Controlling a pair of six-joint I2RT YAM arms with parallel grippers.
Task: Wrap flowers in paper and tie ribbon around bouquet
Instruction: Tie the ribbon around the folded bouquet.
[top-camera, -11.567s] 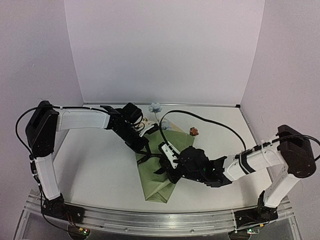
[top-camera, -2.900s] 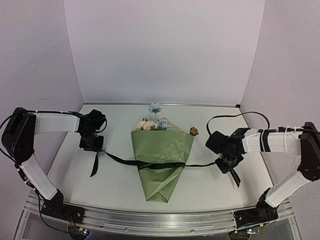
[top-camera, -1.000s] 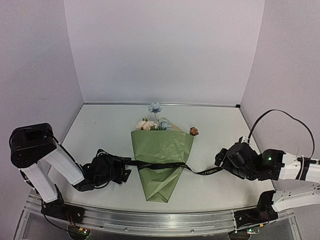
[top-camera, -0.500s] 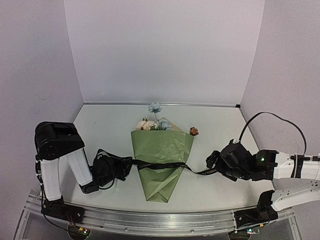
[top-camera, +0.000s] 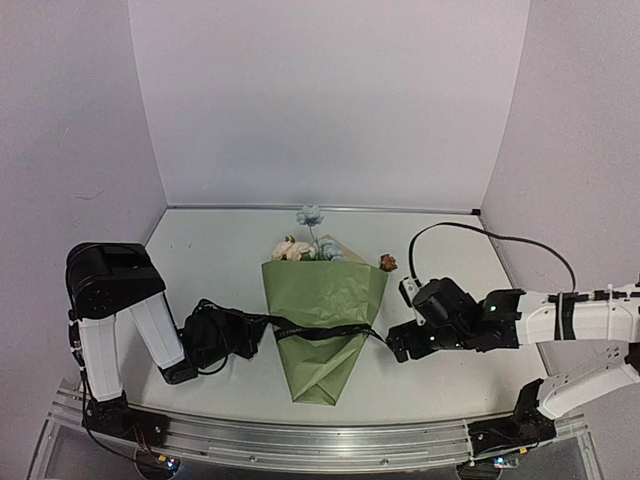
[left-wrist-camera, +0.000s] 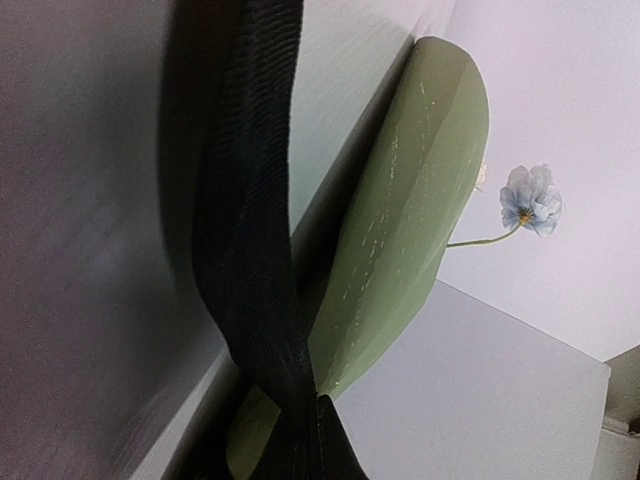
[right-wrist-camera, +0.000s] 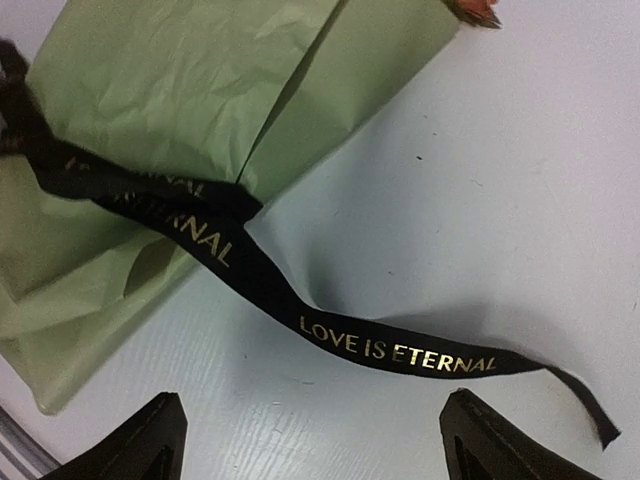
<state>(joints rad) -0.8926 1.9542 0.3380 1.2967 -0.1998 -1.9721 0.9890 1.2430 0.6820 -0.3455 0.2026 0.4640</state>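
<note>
Bouquet (top-camera: 325, 318) is laid flat at table (top-camera: 200, 262) centre, narrow end toward the arm bases. Flowers (top-camera: 308, 243) are seen poking from the wide far end of the green paper (right-wrist-camera: 180, 110); an orange bloom (top-camera: 387, 263) sits just off its right corner. Ribbon (right-wrist-camera: 395, 352) is draped across the cone. Left gripper (top-camera: 248, 330) is low on the table just left of the cone, jaws pressed together on the ribbon's left end. Right gripper (right-wrist-camera: 315, 450) is just right of the cone, fingers (right-wrist-camera: 150, 440) spread wide, nothing pinched. The ribbon's right end lies loose on the table ahead of them.
</note>
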